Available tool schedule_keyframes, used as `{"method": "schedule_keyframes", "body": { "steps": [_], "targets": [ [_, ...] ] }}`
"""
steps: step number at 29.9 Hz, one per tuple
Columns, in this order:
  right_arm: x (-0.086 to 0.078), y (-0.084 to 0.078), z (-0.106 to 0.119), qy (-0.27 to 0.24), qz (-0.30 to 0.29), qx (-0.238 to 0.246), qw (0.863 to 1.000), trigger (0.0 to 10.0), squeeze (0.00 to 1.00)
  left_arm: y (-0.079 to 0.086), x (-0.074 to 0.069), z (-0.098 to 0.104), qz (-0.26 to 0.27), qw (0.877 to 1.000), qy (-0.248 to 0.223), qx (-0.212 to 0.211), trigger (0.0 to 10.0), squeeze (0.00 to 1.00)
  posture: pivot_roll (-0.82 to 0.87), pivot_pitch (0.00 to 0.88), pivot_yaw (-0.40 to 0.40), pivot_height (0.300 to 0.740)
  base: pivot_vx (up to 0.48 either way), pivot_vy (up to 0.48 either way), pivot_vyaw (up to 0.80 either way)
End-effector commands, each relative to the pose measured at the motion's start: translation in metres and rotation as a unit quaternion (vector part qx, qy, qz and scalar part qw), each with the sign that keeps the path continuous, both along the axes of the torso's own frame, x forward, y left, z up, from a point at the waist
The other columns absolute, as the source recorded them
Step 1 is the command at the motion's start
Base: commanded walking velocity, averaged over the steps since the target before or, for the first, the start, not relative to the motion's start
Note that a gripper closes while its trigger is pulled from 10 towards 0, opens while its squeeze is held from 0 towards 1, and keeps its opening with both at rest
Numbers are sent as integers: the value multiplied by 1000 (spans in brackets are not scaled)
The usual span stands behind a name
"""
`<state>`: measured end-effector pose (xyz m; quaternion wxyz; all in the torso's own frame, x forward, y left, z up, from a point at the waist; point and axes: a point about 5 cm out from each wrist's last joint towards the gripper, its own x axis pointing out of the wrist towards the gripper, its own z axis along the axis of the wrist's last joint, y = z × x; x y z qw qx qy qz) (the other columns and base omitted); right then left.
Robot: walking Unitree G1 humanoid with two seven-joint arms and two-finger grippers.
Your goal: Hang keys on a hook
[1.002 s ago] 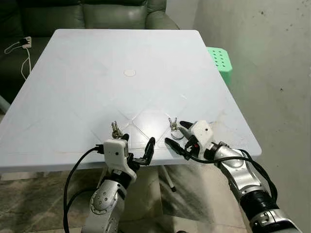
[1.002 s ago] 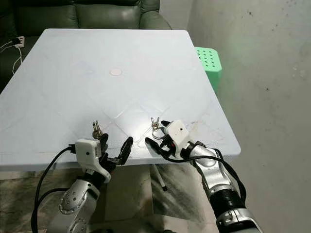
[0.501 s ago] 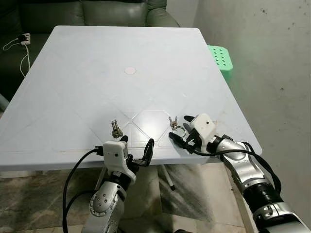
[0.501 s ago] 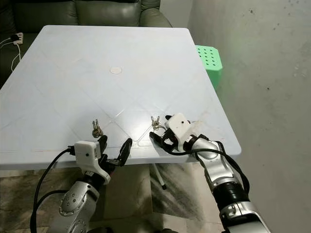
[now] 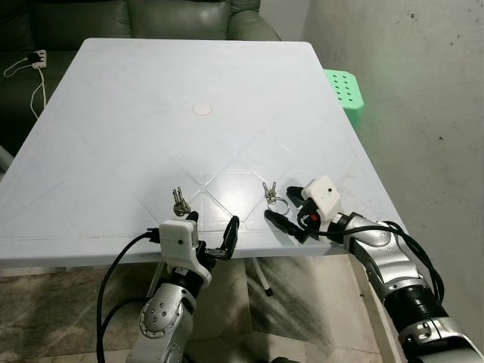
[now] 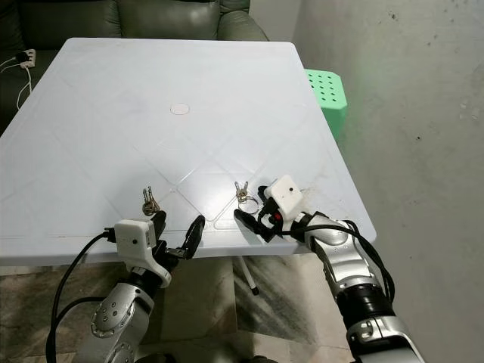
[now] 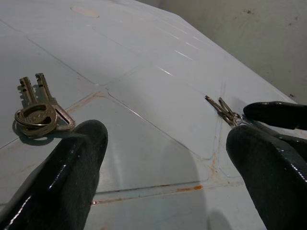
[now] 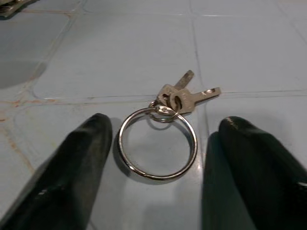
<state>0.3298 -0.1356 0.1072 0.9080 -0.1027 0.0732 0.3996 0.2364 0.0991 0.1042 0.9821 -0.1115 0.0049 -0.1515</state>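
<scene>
Two bunches of keys lie near the front edge of the pale blue table (image 5: 151, 83). One bunch on a large silver ring (image 8: 158, 143) lies between the open fingers of my right gripper (image 5: 283, 206), which rests low on the table around it without touching it. The same ring and keys (image 5: 271, 196) sit right of the table's middle seam. The other bunch, two keys on a small ring (image 5: 180, 201), lies just beyond my left gripper (image 5: 213, 225), which is open at the table edge and holds nothing. In the left wrist view those keys (image 7: 38, 108) lie ahead of one finger.
A green plastic stool (image 5: 345, 94) stands by the table's right side, close to the grey wall (image 5: 423, 113). A dark green sofa (image 5: 151, 19) is behind the table, with a power strip (image 5: 38, 64) at the far left. The table carries a small round mark (image 5: 202, 109).
My right arm has swung outward to the right and its gripper has settled with its fingers on either side of the key ring. The left gripper and both key bunches have stayed put.
</scene>
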Motion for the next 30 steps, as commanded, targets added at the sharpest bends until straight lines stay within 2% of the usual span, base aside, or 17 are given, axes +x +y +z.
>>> {"method": "schedule_keyframes", "body": {
  "steps": [1,29,30],
  "targets": [
    [-5,-10,-11,26,-7,-19,999,0,0,-5,-2,2,-3,1000,-1,-3,10000,0,21,144,-113,740,0,0,0],
    [-6,-13,-9,26,-7,-25,999,0,0,-3,-1,2,3,1000,3,-6,10000,0,18,161,-117,740,0,0,0],
    [-5,-14,-8,26,-9,-27,999,4941,0,-3,-1,1,4,1000,4,-7,10000,0,17,163,-116,740,0,0,0]
  ]
}}
